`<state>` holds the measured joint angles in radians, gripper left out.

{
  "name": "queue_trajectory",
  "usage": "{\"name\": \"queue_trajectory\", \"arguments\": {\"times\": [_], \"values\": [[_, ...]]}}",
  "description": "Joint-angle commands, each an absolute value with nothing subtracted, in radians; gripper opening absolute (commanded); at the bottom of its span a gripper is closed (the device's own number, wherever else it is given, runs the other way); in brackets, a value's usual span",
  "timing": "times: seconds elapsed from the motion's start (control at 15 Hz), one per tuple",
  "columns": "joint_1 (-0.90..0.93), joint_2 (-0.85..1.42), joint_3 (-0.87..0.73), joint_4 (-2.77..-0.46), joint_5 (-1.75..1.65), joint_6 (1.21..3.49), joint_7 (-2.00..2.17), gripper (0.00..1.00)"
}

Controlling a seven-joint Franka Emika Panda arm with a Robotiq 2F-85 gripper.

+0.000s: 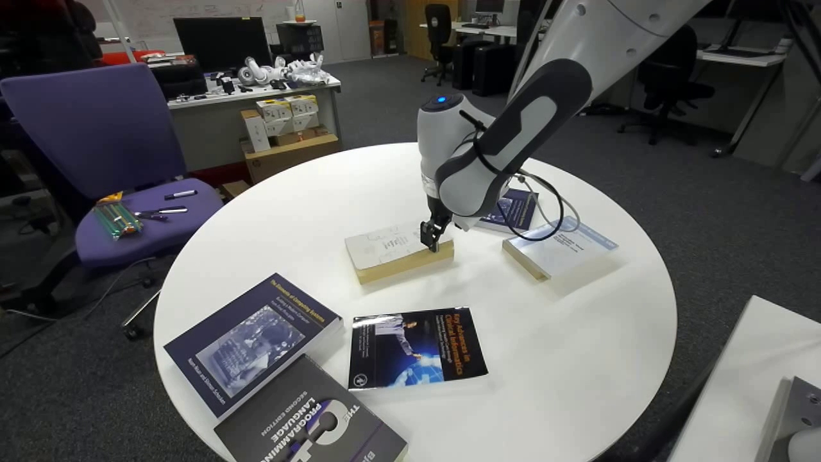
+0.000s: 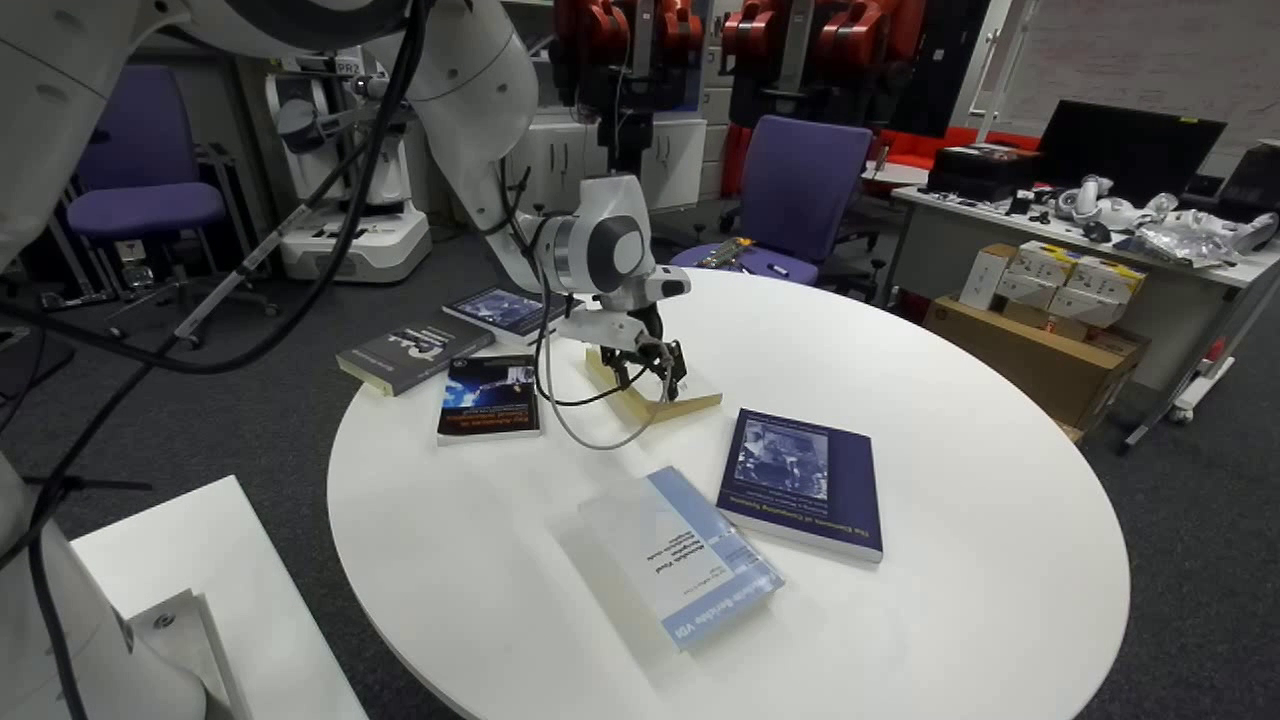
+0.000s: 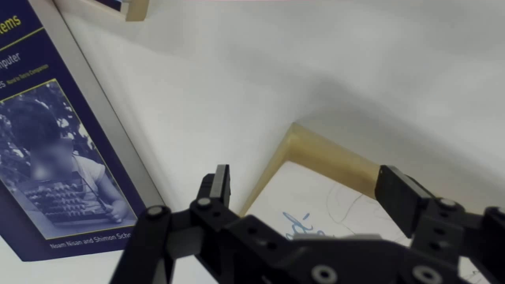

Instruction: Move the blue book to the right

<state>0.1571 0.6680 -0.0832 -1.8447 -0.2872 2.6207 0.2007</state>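
White is the round table [image 1: 577, 359], and six books lie on it. Of these, one old book [image 1: 385, 247] has yellowed edges. Two are dark blue: in an exterior view, one dark blue book [image 1: 250, 346] lies nearer the camera and left of the old book; a second dark blue book [image 1: 516, 208] lies beyond it and to the right, partly behind the arm [image 1: 545, 83]. Which of the two the task means, I cannot tell. One black book [image 1: 417, 350] lies in front of the old book, one grey book [image 1: 301, 417] further forward and left, one whitish-blue book [image 1: 564, 250] to the old book's right.

One gripper [image 3: 303, 173] is at the old book, its two fingers [image 3: 398, 197] wide apart with a corner of that book showing between them; whether they touch it is unclear.

Only the wrist view brings out blue handwriting [image 3: 298, 225] on the old book. An exterior view gives the second dark blue book's full cover [image 2: 790, 470] and two purple chairs [image 2: 800, 190].
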Motion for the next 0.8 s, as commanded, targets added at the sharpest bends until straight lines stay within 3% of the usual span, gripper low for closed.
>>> {"name": "queue_trajectory", "arguments": {"times": [0.0, 0.73], "values": [[0.167, 0.668, -0.093, -1.844, -0.274, 2.620, 0.192, 1.00], [0.072, 0.674, -0.140, -1.739, -0.177, 2.596, 0.211, 1.00]]}}
